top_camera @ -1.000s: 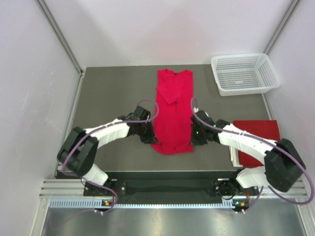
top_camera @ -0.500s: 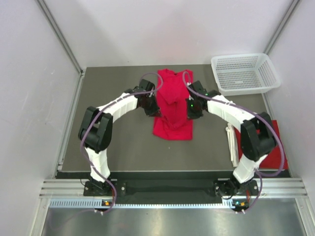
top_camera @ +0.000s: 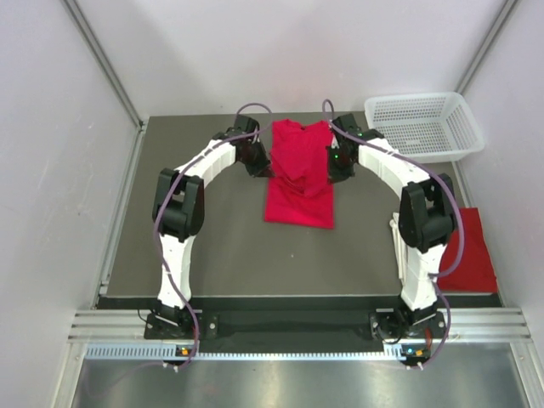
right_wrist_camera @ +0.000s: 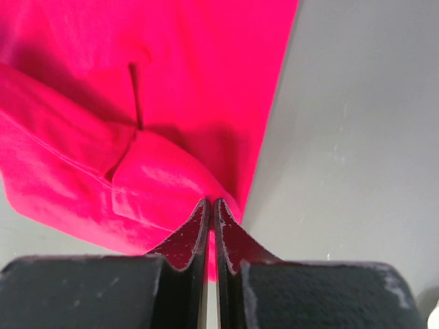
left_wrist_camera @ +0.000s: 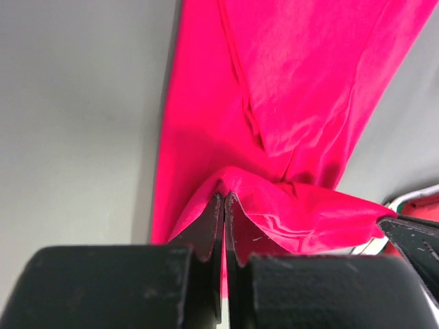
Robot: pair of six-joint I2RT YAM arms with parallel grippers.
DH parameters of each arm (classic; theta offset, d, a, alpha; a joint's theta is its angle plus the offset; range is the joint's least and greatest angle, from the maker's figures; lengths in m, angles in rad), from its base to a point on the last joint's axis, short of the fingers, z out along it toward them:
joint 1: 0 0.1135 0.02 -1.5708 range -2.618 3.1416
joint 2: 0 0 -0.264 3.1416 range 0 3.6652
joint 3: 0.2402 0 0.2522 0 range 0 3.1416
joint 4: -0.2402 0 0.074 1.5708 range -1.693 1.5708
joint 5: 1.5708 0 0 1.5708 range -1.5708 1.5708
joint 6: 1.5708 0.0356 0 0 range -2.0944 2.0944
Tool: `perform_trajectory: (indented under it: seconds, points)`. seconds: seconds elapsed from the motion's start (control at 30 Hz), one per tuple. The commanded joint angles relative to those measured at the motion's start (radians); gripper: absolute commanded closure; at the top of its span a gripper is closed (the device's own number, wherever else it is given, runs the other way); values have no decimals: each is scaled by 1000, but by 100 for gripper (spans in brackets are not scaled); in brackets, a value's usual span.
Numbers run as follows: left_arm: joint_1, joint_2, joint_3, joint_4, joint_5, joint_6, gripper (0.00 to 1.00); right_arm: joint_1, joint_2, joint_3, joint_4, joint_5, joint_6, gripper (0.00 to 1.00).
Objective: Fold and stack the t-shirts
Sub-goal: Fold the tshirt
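A red t-shirt (top_camera: 297,200) lies lengthwise in the middle of the table, its near half doubled back over the far half. My left gripper (top_camera: 263,166) is shut on a pinch of its left edge (left_wrist_camera: 206,205), and the cloth fans out from the closed tips (left_wrist_camera: 225,197). At the shirt's right edge, my right gripper (top_camera: 333,166) is shut on a fold of the cloth (right_wrist_camera: 164,178) at its tips (right_wrist_camera: 211,202). A second red t-shirt (top_camera: 467,255) lies folded at the table's near right.
A white mesh basket (top_camera: 422,126) stands at the far right corner. Both arms reach far out, arching on either side of the shirt. Bare dark tabletop (top_camera: 212,238) shows to the near left. Walls close in the left, back and right.
Both grippers have carried the shirt's near end away from the bases toward the collar, so the shirt is now doubled over and shorter. The arms have stretched out.
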Motion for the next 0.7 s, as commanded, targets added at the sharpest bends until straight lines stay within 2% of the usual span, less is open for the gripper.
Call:
perform_trajectory:
  seconds: [0.0, 0.3, 0.67]
  points:
    - [11, 38, 84, -36, 16, 19, 100, -39, 43, 95, -25, -34, -29, 100]
    - [35, 112, 202, -57, -10, -1, 100, -79, 164, 232, -37, -95, -45, 100]
    - [48, 157, 256, -53, -17, -25, 100, -118, 239, 330, -34, -149, -39, 100]
